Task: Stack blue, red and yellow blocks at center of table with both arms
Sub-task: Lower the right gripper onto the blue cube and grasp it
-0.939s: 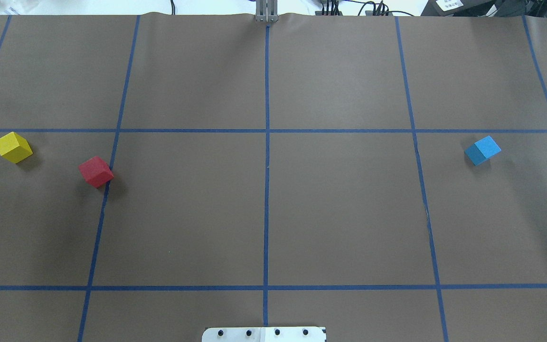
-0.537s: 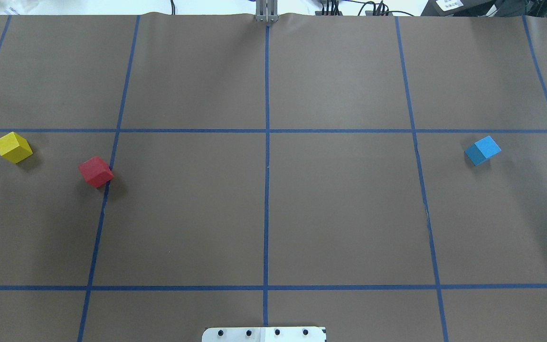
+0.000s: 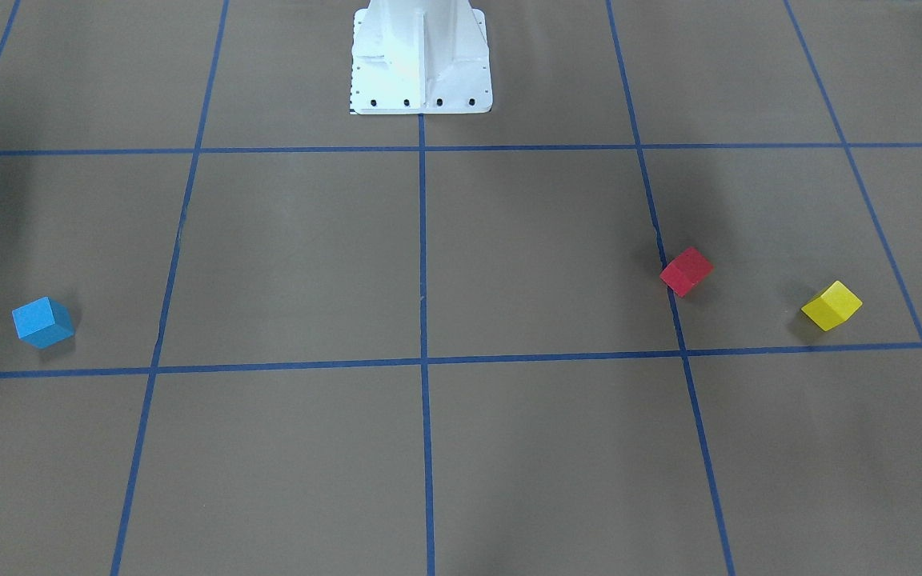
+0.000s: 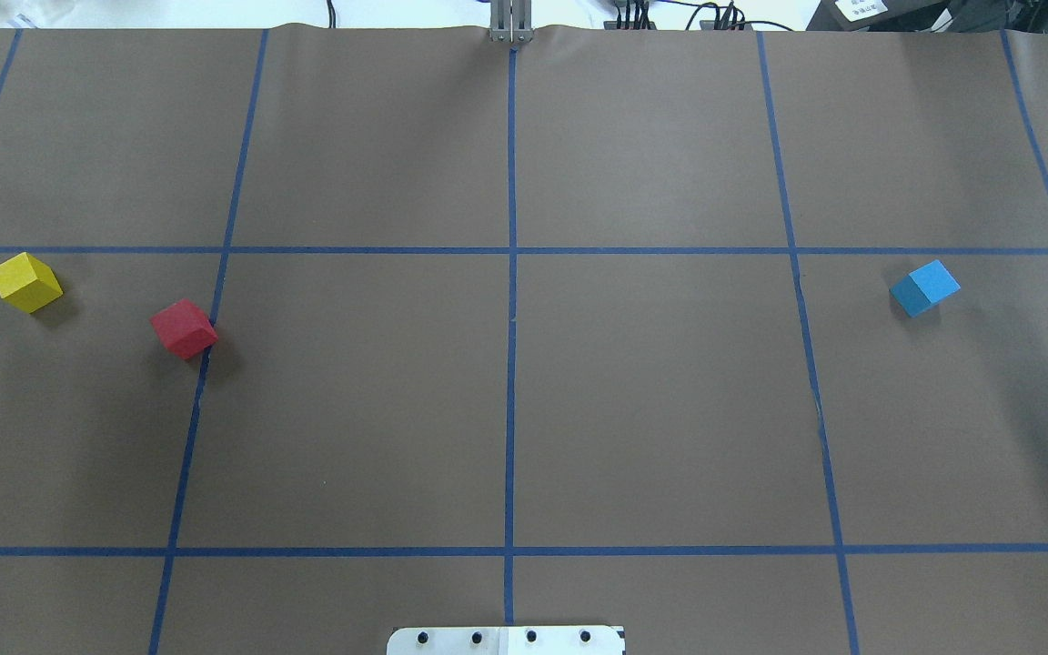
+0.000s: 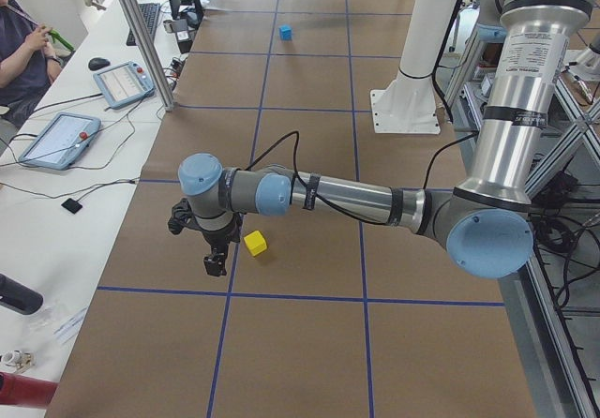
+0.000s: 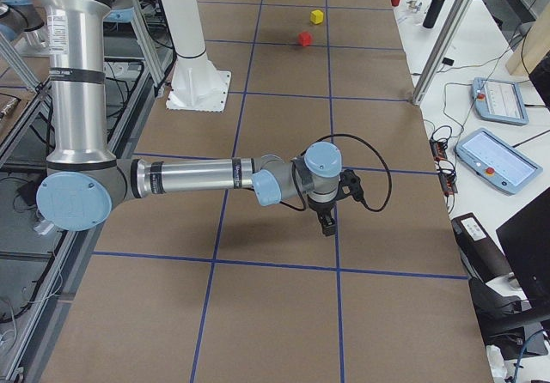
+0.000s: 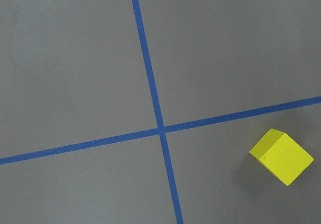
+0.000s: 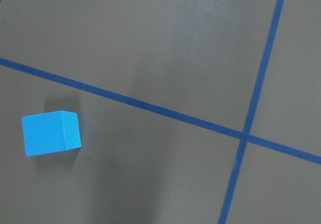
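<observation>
Left gripper [image 5: 216,266] high above table, off to one side of yellow block [image 4: 25,282], near table [image 4: 670,409] left edge. Right gripper [image 6: 327,227] toward right edge. Opening of either: wide. Nothing visibly held. Red block [image 4: 184,328], blue block [image 4: 924,287], yellow: unmoved since earlier overhead.

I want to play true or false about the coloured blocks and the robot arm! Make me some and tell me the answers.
1. The three blocks are stacked in the middle of the table. False: the yellow block, red block and blue block each lie alone, apart from one another.
2. The yellow block and red block are both on the robot's left side. True.
3. The blue block sits right beside the red block. False: it is far across the table, on the robot's right.
4. The left pincer is holding the yellow block. False: the block lies on the table, well below it.
5. The yellow block lies farther from the centre than the red block. True.
</observation>
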Motion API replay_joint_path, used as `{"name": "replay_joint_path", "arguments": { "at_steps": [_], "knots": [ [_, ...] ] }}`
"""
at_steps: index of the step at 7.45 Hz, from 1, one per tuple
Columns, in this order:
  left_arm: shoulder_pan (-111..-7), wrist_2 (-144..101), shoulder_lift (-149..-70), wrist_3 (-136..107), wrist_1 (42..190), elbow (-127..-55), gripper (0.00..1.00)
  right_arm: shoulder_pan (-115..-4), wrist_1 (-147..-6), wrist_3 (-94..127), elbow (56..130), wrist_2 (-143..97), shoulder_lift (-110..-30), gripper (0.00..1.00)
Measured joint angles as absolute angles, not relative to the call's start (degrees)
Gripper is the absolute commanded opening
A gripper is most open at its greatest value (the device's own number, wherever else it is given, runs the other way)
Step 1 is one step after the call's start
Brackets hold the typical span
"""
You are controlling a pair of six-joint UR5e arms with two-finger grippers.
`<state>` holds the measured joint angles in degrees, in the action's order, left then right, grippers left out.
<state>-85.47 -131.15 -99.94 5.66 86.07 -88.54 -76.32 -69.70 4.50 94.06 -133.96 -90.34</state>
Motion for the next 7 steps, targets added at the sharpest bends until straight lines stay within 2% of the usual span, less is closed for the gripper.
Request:
{"name": "replay_joint_path", "arguments": {
  "at_steps": [4, 7],
  "knots": [
    [-85.4, -131.3, -99.9, 5.7, 86.3, -88.6, 1.00, -61.6, -63.6, 16.7, 92.4, -130.4, -84.4, 1.00],
    [-85.4, -131.4, -99.8, 5.7, 86.6, -88.7, 1.00, -58.5, -63.6, 14.6, 89.5, -128.9, -83.2, 1.00]
  ]
}}
